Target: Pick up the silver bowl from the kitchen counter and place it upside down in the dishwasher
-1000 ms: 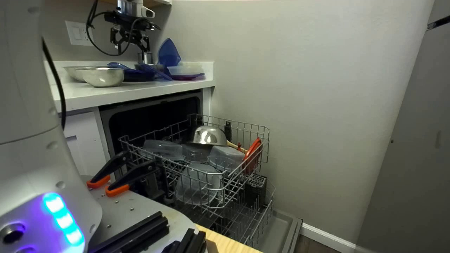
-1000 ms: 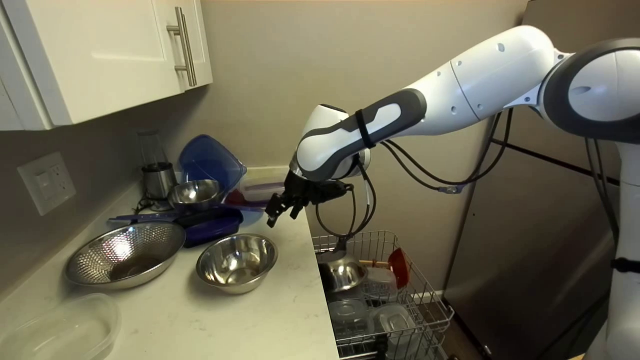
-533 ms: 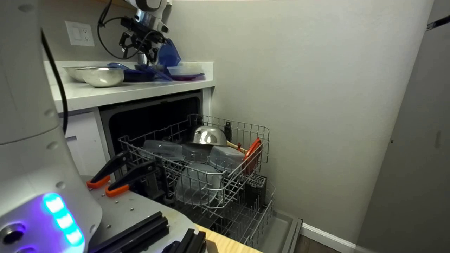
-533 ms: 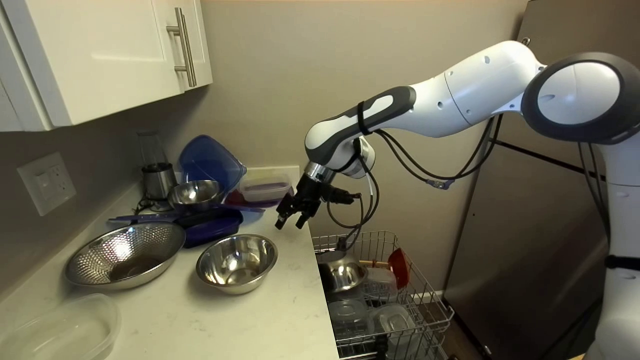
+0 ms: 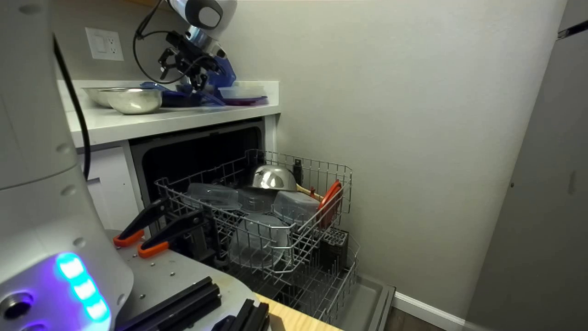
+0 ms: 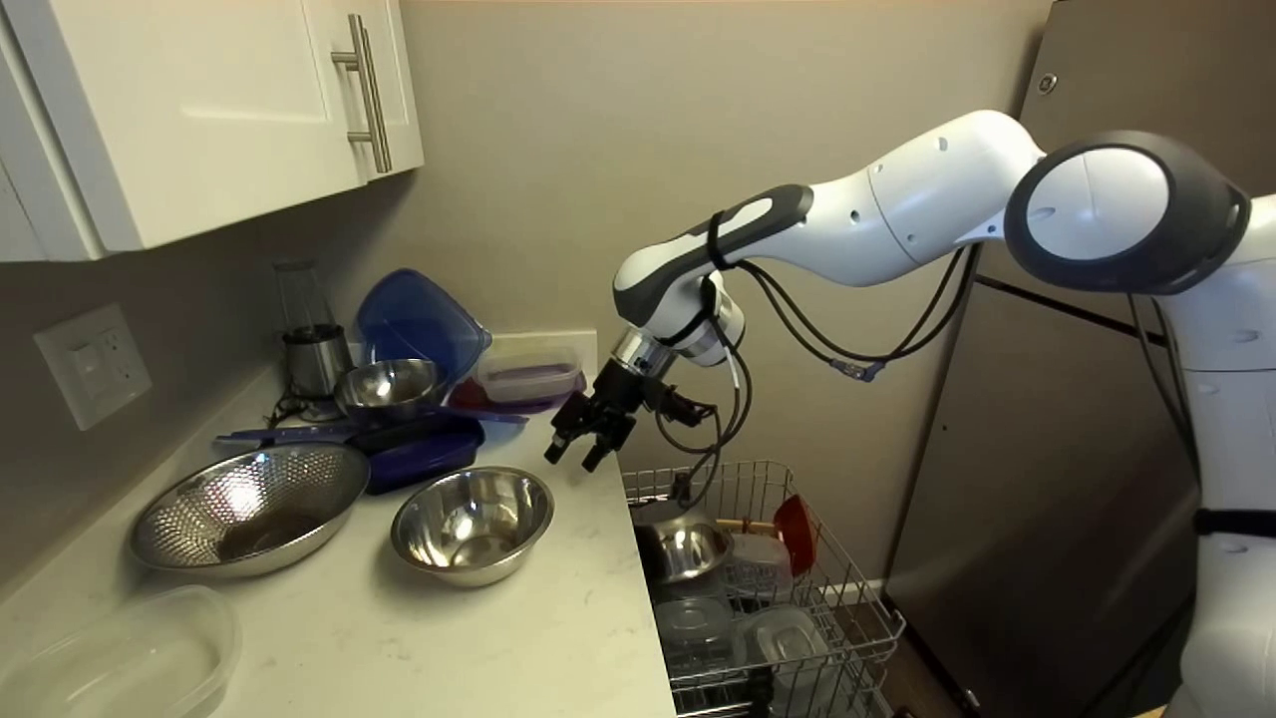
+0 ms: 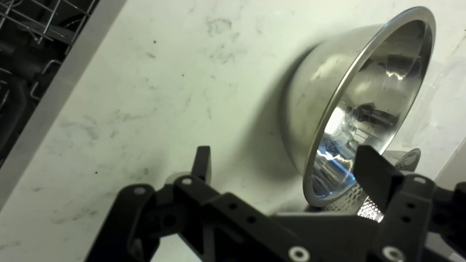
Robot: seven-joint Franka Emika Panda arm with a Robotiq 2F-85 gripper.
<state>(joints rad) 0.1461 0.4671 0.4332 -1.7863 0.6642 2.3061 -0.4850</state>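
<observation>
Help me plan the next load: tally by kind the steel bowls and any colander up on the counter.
Near bowl and far bowl in an exterior view: 2 steel bowls
Colander: 1
Total: 3

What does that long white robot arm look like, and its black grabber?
The smooth, rounded white arm has dark grey trim and narrow black straps. Thin black cables run alongside, and three bluish-white lights glow near its bottom. The black gripper has two jointed fingers and pale, round screw heads.
</observation>
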